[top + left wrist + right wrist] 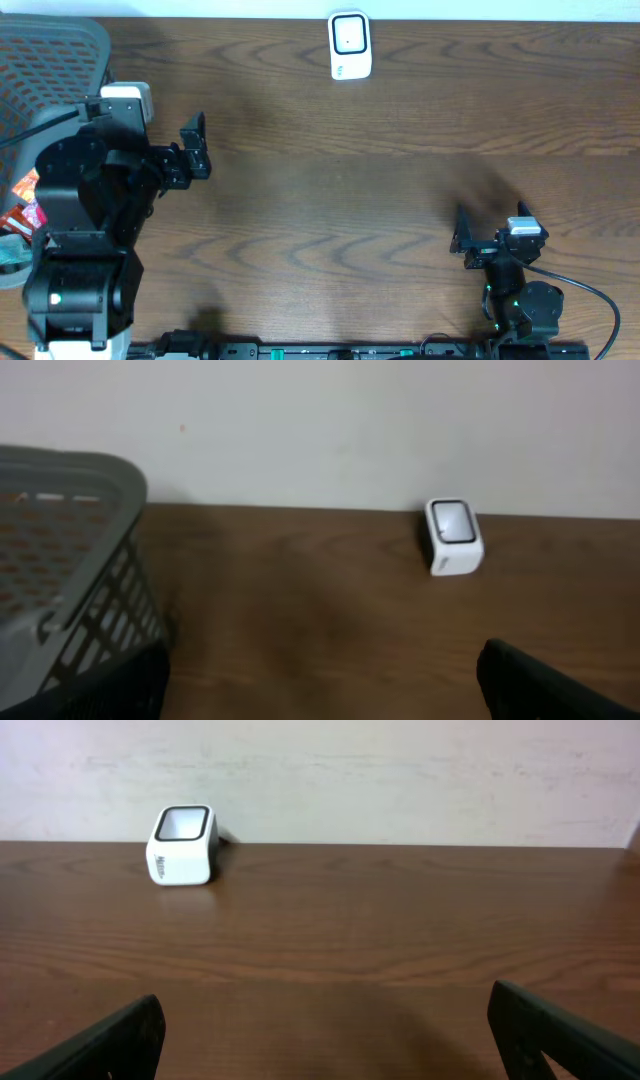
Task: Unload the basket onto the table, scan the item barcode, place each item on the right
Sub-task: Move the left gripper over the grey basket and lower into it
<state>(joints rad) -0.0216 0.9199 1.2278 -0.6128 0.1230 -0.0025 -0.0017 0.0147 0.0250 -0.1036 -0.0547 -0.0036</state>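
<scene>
Basket (pixel 60 50) cropped at frame edge, packets (pixel 27 210) half hidden

Open tabletop (pixel 330 190) up to scanner (pixel 350 45); basket (pixel 50 60) at left edge

Packets (pixel 24 206) half behind left arm (pixel 88 195)

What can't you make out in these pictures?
Overhead: packets in the basket, mostly hidden under the left arm; no barcode shows.
Left wrist: basket cut off by the left edge, contents blurred behind its mesh.
Right wrist: print on the scanner, too small to read.
</scene>
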